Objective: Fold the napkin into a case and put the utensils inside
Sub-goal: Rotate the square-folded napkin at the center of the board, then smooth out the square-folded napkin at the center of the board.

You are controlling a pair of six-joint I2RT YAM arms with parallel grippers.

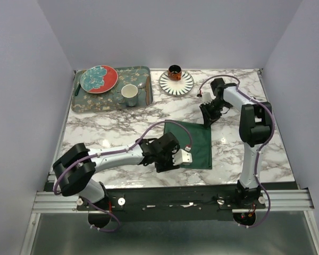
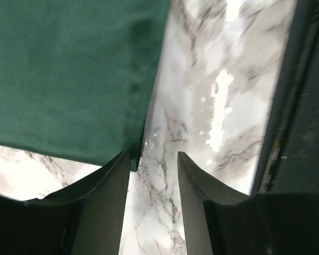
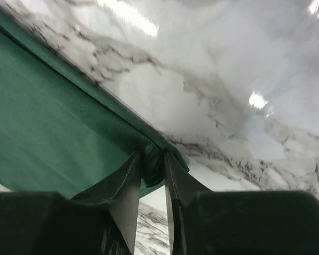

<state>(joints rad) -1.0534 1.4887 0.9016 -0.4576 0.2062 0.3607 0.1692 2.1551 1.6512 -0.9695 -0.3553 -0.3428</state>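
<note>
The dark green napkin (image 1: 195, 141) lies flat on the marble table (image 1: 117, 125), right of centre. The right gripper (image 3: 153, 162) has its jaws pinched on the napkin's far right corner. The left gripper (image 2: 153, 159) has its jaws apart over bare marble, with a napkin corner just beside one finger.

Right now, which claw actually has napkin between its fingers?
The right claw: the napkin corner sits pinched between its fingers. The left claw stands open, gap empty, cloth edge just beside it.
</note>
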